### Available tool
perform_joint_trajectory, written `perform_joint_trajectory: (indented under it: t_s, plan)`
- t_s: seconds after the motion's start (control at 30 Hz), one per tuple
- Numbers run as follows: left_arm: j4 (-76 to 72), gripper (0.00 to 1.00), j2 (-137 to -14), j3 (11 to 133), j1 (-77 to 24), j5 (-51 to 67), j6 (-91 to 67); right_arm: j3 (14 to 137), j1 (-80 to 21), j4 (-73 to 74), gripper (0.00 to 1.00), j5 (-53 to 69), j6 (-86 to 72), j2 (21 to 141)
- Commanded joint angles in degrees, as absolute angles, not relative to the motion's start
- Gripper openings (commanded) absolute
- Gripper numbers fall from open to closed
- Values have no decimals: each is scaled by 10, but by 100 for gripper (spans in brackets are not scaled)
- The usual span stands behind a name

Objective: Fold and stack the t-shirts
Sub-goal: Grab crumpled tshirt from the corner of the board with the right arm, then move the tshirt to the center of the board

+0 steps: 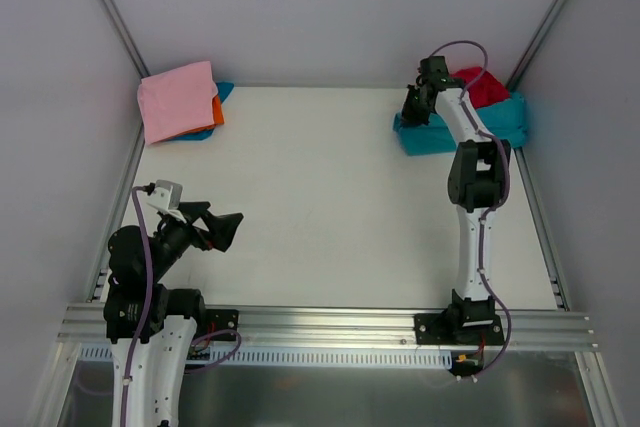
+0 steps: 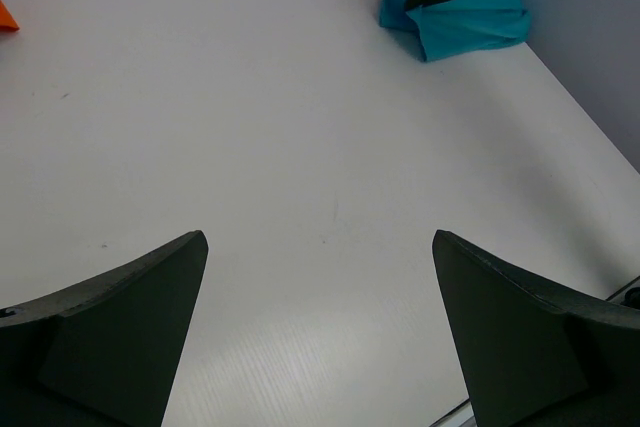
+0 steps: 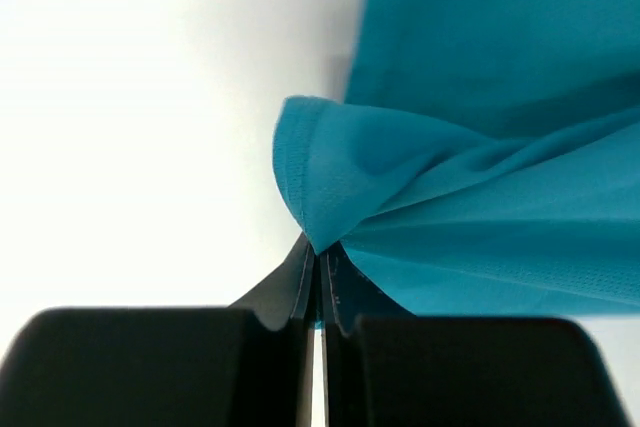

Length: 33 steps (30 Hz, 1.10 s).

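Observation:
A crumpled teal t-shirt (image 1: 505, 122) lies at the table's back right corner, with a red t-shirt (image 1: 485, 87) bunched behind it. My right gripper (image 1: 415, 107) is at the teal shirt's left end. In the right wrist view it (image 3: 320, 252) is shut on a pinched edge of the teal cloth (image 3: 480, 177). At the back left lies a folded pink t-shirt (image 1: 178, 99) on top of an orange one (image 1: 216, 110) and a blue one (image 1: 222, 92). My left gripper (image 1: 226, 213) hovers open over the front left of the table, nothing between its fingers (image 2: 120, 317). The left wrist view also shows the teal shirt (image 2: 470, 22).
Grey walls close in the white table (image 1: 320, 197) at the back and on both sides, with slanted metal posts (image 1: 110, 17) in the corners. An aluminium rail (image 1: 330, 327) runs along the near edge between the arm bases.

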State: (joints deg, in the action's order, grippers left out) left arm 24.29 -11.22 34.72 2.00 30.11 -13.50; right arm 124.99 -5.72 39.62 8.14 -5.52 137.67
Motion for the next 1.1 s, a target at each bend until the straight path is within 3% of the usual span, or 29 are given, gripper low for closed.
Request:
perform_joint_trajectory:
  t_s: [0.0,0.5,0.93,0.97,1.0,1.07]
  plan:
    - [221,99,-107,342,27,320,-135,1253,-106,427,0,133,-46,1288]
    - [220,99,-105,341,27,320,-137,1238,-299,489,0,206,-68,1225]
    - [222,99,-105,342,27,316,-137,1224,-475,429,0,241,-138,1249]
    - [223,99,-104,342,27,316,-137,1226,-483,425,3,243,-138,1249]
    - [223,99,-105,342,27,314,-137,1226,-500,422,26,243,-137,1247]
    - [227,99,-105,343,27,309,-136,1222,-512,424,55,213,-121,1238]
